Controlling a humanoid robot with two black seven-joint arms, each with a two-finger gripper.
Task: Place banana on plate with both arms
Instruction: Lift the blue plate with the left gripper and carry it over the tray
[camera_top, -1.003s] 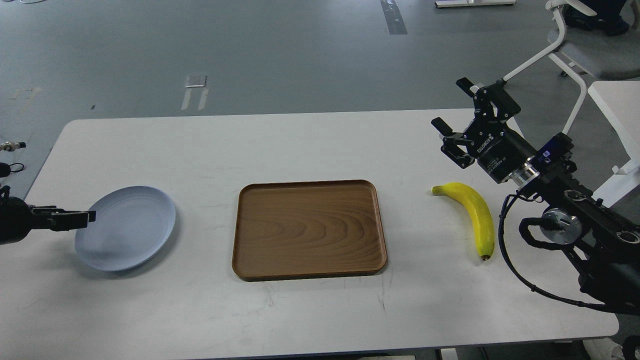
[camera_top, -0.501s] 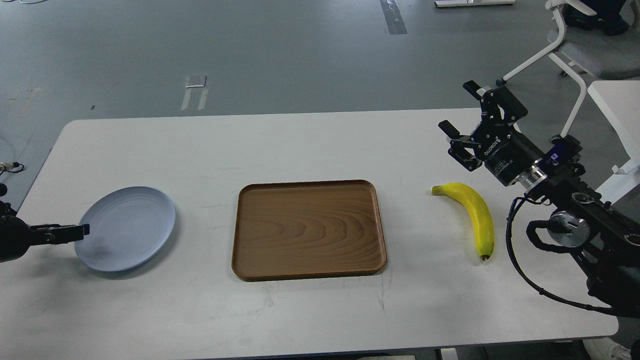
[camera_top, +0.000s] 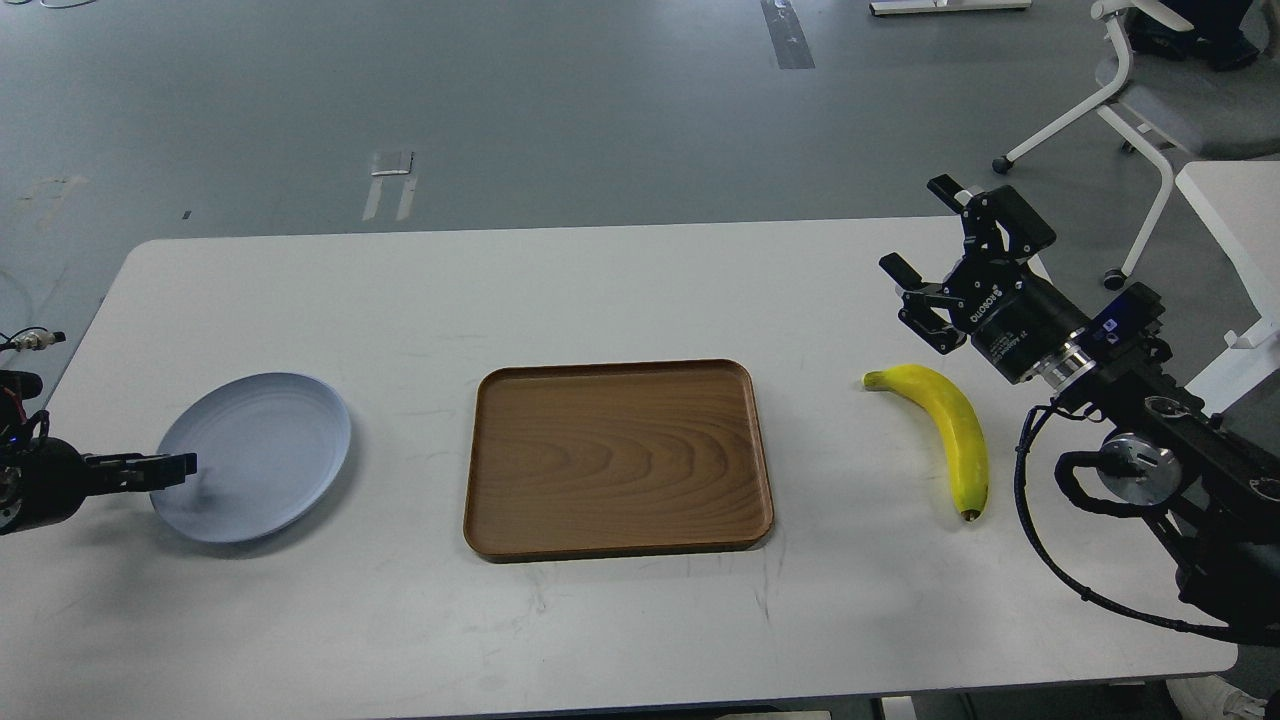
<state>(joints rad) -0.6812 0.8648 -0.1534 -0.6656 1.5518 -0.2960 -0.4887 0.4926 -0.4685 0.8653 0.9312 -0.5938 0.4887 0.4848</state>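
The yellow banana (camera_top: 948, 430) lies on the white table (camera_top: 620, 290) at the right, stem end to the far left, dark tip toward me. My right gripper (camera_top: 916, 226) is open and empty, above the table just behind the banana's stem end. The pale blue-grey plate (camera_top: 262, 450) lies on the table at the left. My left gripper (camera_top: 172, 467) comes in low from the left, and its tip lies over the plate's left rim. It is seen edge-on as a thin dark bar, so its fingers cannot be told apart.
A brown wooden tray (camera_top: 620, 455) lies in the middle of the table, between plate and banana. A white office chair (camera_top: 1150, 110) and a second white table (camera_top: 1235, 220) stand at the back right. The right arm's cables hang near the table's right edge.
My right gripper has drifted a little right and down, still open. My left gripper has dropped lower along the plate's left rim. The plate and banana have not moved.
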